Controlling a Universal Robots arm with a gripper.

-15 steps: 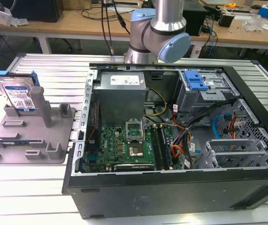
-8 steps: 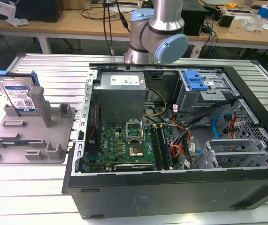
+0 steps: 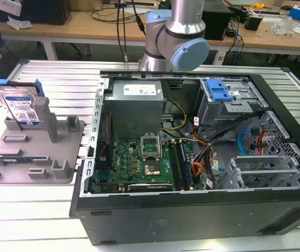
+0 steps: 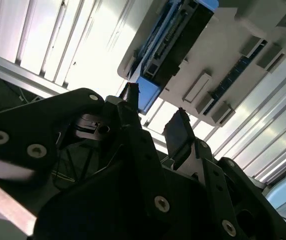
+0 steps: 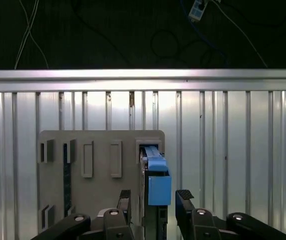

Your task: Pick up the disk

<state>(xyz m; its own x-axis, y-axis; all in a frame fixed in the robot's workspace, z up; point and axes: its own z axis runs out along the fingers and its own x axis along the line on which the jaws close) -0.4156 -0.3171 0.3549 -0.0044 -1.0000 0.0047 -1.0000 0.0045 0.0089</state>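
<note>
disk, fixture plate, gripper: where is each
disk (image 3: pixel 22 109), exterior view, its label.
fixture plate (image 3: pixel 37 149), exterior view, bare flat base.
gripper (image 5: pixel 155 195), first wrist view, midway between its open fingertips.

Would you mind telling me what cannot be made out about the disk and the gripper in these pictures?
- Exterior view: a post of the grey fixture hides part of the disk.
- First wrist view: the disk is edge-on, so its broad faces are unseen, and the frame edge cuts it off.
- Second wrist view: one finger of the open gripper overlaps the disk's blue end, so contact cannot be judged.
</note>
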